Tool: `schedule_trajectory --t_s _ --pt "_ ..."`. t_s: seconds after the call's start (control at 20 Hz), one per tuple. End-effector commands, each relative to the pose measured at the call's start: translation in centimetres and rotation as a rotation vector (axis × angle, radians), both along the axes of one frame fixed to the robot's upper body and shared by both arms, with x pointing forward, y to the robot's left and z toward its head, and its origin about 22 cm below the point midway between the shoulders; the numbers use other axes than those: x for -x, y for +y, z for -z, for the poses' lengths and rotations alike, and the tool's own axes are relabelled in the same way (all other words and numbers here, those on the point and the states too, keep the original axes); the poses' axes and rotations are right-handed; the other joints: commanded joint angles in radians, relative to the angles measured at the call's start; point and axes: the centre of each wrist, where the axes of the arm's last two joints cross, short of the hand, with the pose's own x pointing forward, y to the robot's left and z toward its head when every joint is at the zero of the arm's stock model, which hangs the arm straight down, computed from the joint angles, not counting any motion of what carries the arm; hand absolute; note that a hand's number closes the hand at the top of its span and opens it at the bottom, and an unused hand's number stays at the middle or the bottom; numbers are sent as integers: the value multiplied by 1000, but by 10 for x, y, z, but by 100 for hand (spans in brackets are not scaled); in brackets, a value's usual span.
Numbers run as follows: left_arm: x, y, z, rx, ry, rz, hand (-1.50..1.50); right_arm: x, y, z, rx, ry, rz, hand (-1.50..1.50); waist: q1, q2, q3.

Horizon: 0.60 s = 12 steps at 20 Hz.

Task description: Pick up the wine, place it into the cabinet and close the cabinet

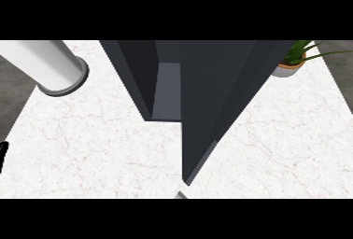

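Note:
A tall dark grey cabinet (207, 79) stands in the middle of the white marble counter (89, 149). Its door (196, 154) stands open, swung out toward the view's lower edge and seen almost edge-on. Through the opening a lighter grey inner floor (166, 91) shows. No wine bottle is visible anywhere; the cabinet's inside is mostly hidden. A thin black sliver at the left edge looks like part of my left hand (2, 156); too little of it shows to tell its state. My right hand is out of the picture.
A thick white cylinder with a grey rim (52, 65) slants in from the upper left above the counter. A small potted plant (293, 60) stands at the back right. A small grey tip (180, 195) shows below the door's end.

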Motion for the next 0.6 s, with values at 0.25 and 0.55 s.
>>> schedule_trajectory --t_s 0.25,0.55 --pt "-17 -3 -9 25 -17 3 -150 -48 70 -40 -83 -27 -66 150 11 7 1" --pt "-12 -19 8 7 -20 -29 -150 -85 102 -79 -97 -55 4 150 1 2 2"
